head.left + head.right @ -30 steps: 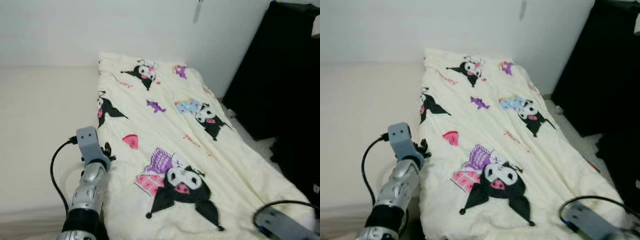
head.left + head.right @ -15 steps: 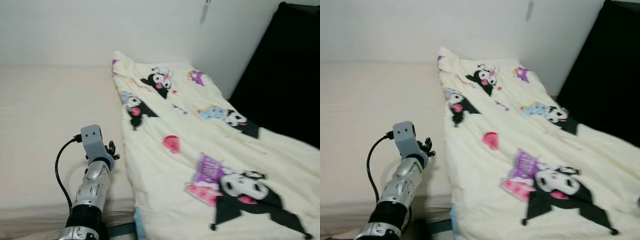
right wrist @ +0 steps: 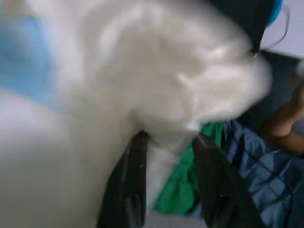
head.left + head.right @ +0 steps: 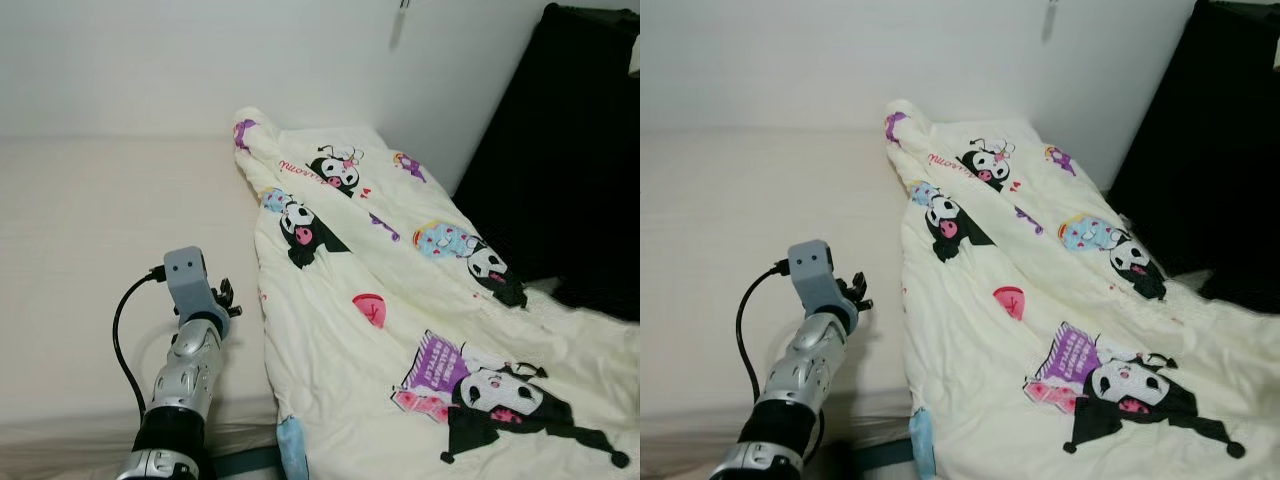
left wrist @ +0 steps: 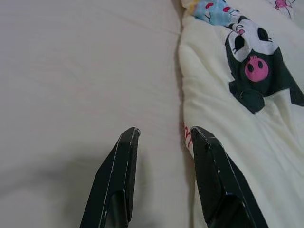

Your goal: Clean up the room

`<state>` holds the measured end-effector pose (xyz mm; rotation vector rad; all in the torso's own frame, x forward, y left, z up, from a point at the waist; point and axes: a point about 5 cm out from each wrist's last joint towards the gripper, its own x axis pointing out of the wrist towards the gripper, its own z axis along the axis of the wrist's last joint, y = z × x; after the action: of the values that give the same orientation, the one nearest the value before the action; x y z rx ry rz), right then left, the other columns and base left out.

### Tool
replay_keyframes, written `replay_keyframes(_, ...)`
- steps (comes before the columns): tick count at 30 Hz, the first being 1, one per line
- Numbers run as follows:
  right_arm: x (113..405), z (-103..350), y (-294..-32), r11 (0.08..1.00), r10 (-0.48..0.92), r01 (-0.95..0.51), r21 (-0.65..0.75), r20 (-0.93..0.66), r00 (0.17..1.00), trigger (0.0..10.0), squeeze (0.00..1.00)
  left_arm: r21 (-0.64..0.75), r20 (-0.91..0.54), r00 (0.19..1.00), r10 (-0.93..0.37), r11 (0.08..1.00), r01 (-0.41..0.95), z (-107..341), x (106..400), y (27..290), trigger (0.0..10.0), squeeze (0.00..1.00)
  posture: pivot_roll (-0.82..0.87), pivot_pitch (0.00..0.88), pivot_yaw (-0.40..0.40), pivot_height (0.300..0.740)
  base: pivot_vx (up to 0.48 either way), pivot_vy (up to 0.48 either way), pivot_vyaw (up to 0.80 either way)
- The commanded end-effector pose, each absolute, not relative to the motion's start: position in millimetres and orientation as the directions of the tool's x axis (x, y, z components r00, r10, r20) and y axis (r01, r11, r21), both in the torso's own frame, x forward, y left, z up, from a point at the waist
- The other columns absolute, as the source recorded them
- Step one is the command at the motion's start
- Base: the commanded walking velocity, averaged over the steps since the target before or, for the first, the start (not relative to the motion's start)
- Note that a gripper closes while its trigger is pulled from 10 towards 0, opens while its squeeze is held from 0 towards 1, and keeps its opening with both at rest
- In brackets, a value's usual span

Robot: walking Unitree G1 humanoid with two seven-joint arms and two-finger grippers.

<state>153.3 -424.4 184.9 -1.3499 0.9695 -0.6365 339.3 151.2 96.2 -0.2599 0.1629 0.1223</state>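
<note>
Cream fabric printed with black cartoon characters, the blanket lies rumpled along the bed's right side, from the head corner by the wall down over the foot edge. The left pincer hovers spread and empty over the bare sheet beside the blanket's edge. The right pincer pinches a blurred fold of the blanket.

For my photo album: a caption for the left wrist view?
Open left hand hovering over bare mattress, beside cartoon-print quilt.
</note>
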Motion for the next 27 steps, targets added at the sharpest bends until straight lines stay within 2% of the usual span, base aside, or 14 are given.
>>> replay_keyframes(1, 153, 179, -424, 0.161, -0.843, -0.152, -0.975, -0.216, 0.492, 10.0, 1.00, -0.250, -0.193, 0.978, 0.082, 0.960, -0.130, 90, 338, 146, 10.0, 0.00, -0.21, 0.100, -0.067, 0.567, 0.000, 0.000, 0.00)
replay_keyframes(7, 167, 174, -411, 0.200, -0.805, -0.134, -0.971, -0.241, 0.542, 10.0, 1.00, -0.249, -0.201, 0.978, 0.064, 0.962, -0.114, 87, 336, 145, 10.0, 0.00, -0.21, 0.100, -0.068, 0.567, 0.000, 0.000, 0.00)
replay_keyframes(10, 204, 161, -364, 0.387, -0.663, -0.056, -0.920, -0.320, 0.677, 10.0, 1.00, -0.246, -0.210, 0.977, 0.025, 0.966, -0.078, 84, 335, 141, 10.0, 0.00, -0.20, 0.090, -0.065, 0.567, 0.000, 0.000, 0.00)
replay_keyframes(11, 204, 161, -364, 0.387, -0.663, -0.056, -0.920, -0.320, 0.677, 10.0, 1.00, -0.246, -0.210, 0.977, 0.025, 0.966, -0.078, 84, 335, 141, 10.0, 0.00, -0.20, 0.090, -0.065, 0.567, 0.000, 0.000, 0.00)
replay_keyframes(12, 219, 154, -343, 0.510, -0.581, -0.013, -0.860, -0.355, 0.732, 10.0, 1.00, -0.240, -0.211, 0.977, 0.012, 0.969, -0.064, 82, 335, 140, 10.0, 0.00, -0.20, 0.083, -0.064, 0.567, 0.000, 0.000, 0.00)
replay_keyframes(13, 219, 154, -343, 0.510, -0.581, -0.013, -0.860, -0.355, 0.732, 10.0, 1.00, -0.240, -0.211, 0.977, 0.012, 0.969, -0.064, 82, 335, 140, 10.0, 0.00, -0.20, 0.083, -0.064, 0.567, 0.000, 0.000, 0.00)
replay_keyframes(14, 237, 144, -318, 0.649, -0.474, 0.012, -0.760, -0.392, 0.789, 10.0, 1.00, -0.225, -0.216, 0.976, 0.004, 0.973, -0.054, 79, 335, 140, 10.0, 0.00, -0.19, 0.074, -0.062, 0.567, 0.000, 0.000, 0.00)
replay_keyframes(16, 237, 144, -318, 0.649, -0.474, 0.012, -0.760, -0.392, 0.789, 10.0, 1.00, -0.225, -0.216, 0.976, 0.004, 0.973, -0.054, 79, 335, 140, 10.0, 0.00, -0.19, 0.074, -0.062, 0.567, 0.000, 0.000, 0.00)
replay_keyframes(17, 270, 120, -267, 0.838, -0.251, -0.029, -0.545, -0.431, 0.866, 10.0, 0.72, -0.175, -0.247, 0.969, 0.009, 0.983, -0.054, 68, 333, 147, 10.0, 0.00, -0.18, 0.051, -0.061, 0.567, 0.000, 0.000, 0.00)
replay_keyframes(18, 270, 120, -267, 0.838, -0.251, -0.029, -0.545, -0.431, 0.866, 10.0, 0.72, -0.175, -0.247, 0.969, 0.009, 0.983, -0.054, 68, 333, 147, 10.0, 0.00, -0.18, 0.051, -0.061, 0.567, 0.000, 0.000, 0.00)
replay_keyframes(19, 281, 108, -246, 0.881, -0.171, -0.066, -0.469, -0.443, 0.880, 10.0, 0.05, -0.147, -0.270, 0.963, 0.019, 0.987, -0.060, 61, 331, 153, 10.0, 0.00, -0.18, 0.045, -0.060, 0.567, 0.000, 0.000, 0.00)
replay_keyframes(20, 281, 108, -246, 0.881, -0.171, -0.066, -0.469, -0.443, 0.880, 10.0, 0.05, -0.147, -0.270, 0.963, 0.019, 0.987, -0.060, 61, 331, 153, 10.0, 0.00, -0.18, 0.045, -0.060, 0.567, 0.000, 0.000, 0.00)
replay_keyframes(22, 291, 77, -217, 0.950, -0.035, -0.126, -0.287, -0.496, 0.868, 10.0, 0.00, -0.080, -0.344, 0.937, 0.056, 0.993, -0.089, 40, 321, 170, 10.0, 0.00, -0.16, 0.023, -0.059, 0.572, 0.000, 0.000, 0.00)
replay_keyframes(27, 290, 43, -211, 0.978, 0.000, -0.119, -0.173, -0.565, 0.825, 10.0, 0.00, -0.019, -0.435, 0.894, 0.107, 0.992, -0.128, 17, 305, 189, 10.0, 0.00, -0.15, 0.001, -0.051, 0.587, 0.000, 0.000, 0.00)
